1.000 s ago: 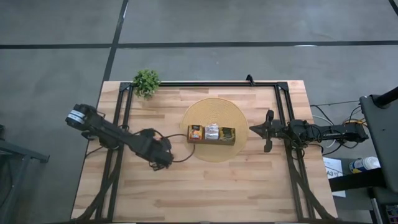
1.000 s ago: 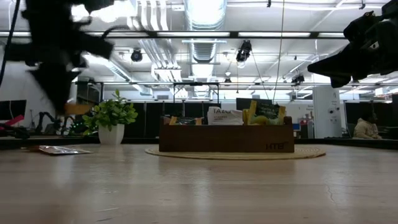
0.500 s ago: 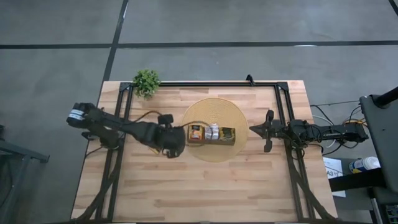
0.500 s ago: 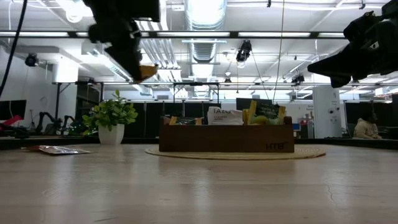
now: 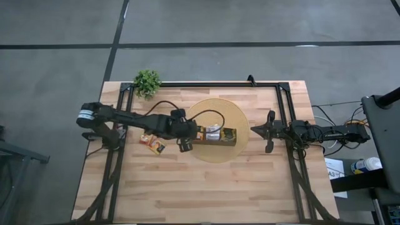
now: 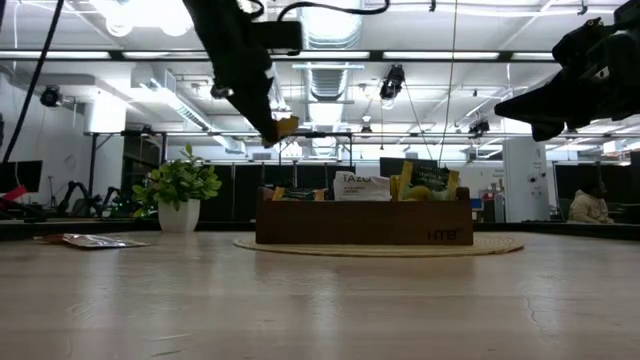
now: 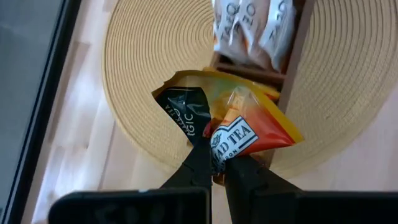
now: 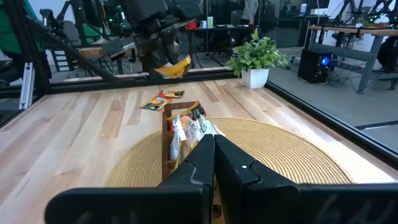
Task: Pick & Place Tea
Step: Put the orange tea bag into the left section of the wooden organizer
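Observation:
My left gripper [image 5: 187, 132] hangs over the left end of the long brown box [image 5: 215, 135], shut on a yellow-red-black tea sachet [image 7: 231, 118]. The low view shows that sachet [image 6: 286, 126] well above the box [image 6: 365, 222]. The box stands on a round woven mat [image 5: 215, 109] and holds upright sachets, white-orange ones [image 7: 249, 31] among them. More sachets [image 5: 152, 143] lie flat on the table left of the mat. My right gripper [image 5: 254, 130] waits shut at the mat's right edge, touching nothing. My left gripper pinches the sachet's near edge [image 7: 219, 148] between its two fingers [image 7: 199, 165]. The fingers slant down from the table's left. The sachet sticks out beyond the fingertips, crumpled and lifted clear of the box and the mat.
A small potted plant [image 5: 147, 81] stands at the far left corner. A black frame rail [image 5: 206, 84] runs along the far edge, with others down both sides. Bare wood [image 5: 206, 187] lies on the near side of the mat.
My left gripper has risen from the loose sachets and gone toward the table's right and far edges, up to the box's left end. Its wrist has turned on the way. It has stayed shut on the sachet, which is carried clear of the table.

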